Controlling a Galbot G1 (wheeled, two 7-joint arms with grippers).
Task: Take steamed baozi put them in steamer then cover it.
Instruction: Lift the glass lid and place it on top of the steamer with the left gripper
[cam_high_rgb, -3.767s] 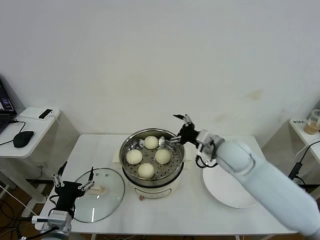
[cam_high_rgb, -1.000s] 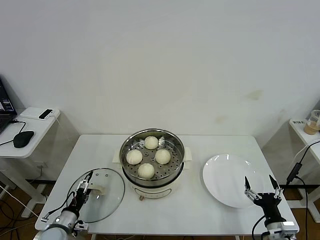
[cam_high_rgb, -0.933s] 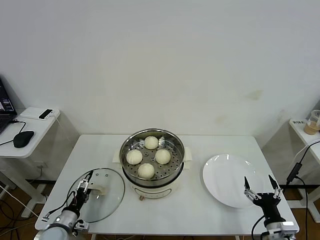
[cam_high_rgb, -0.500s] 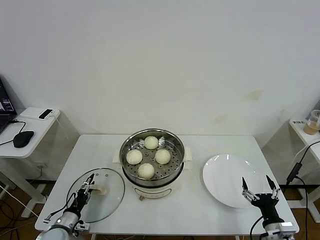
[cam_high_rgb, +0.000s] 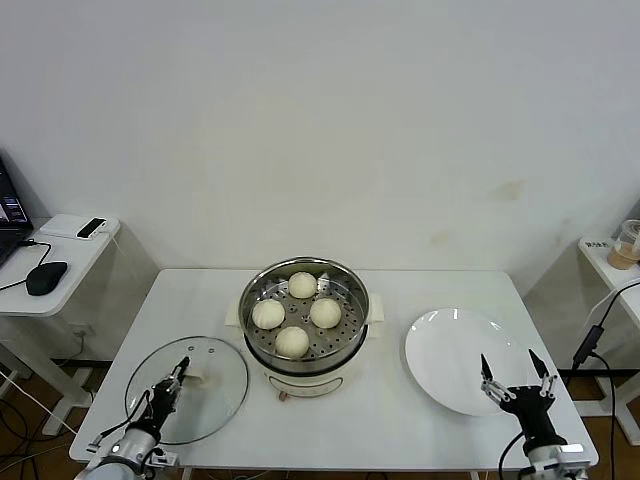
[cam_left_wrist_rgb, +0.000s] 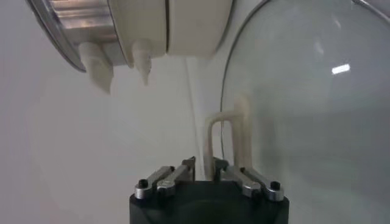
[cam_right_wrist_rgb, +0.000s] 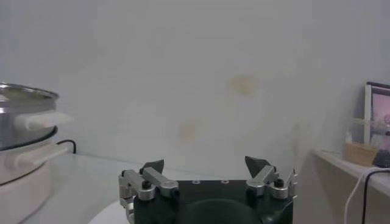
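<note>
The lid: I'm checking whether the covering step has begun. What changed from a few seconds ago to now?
The left gripper began to shut its jaws on the cover's handle; the cover still lies on the table. The right gripper drew back from the steamer to the near edge of the plate, jaws open. Four baozi stayed in the steamer.

Shiny steel steamer (cam_high_rgb: 304, 312), clear glass cover (cam_high_rgb: 190, 388), smooth matt baozi (cam_high_rgb: 292, 341)

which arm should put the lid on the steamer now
Left. Its pincer is closing on the lid's handle. The right pincer waits open by the plate, across the steamer.
</note>
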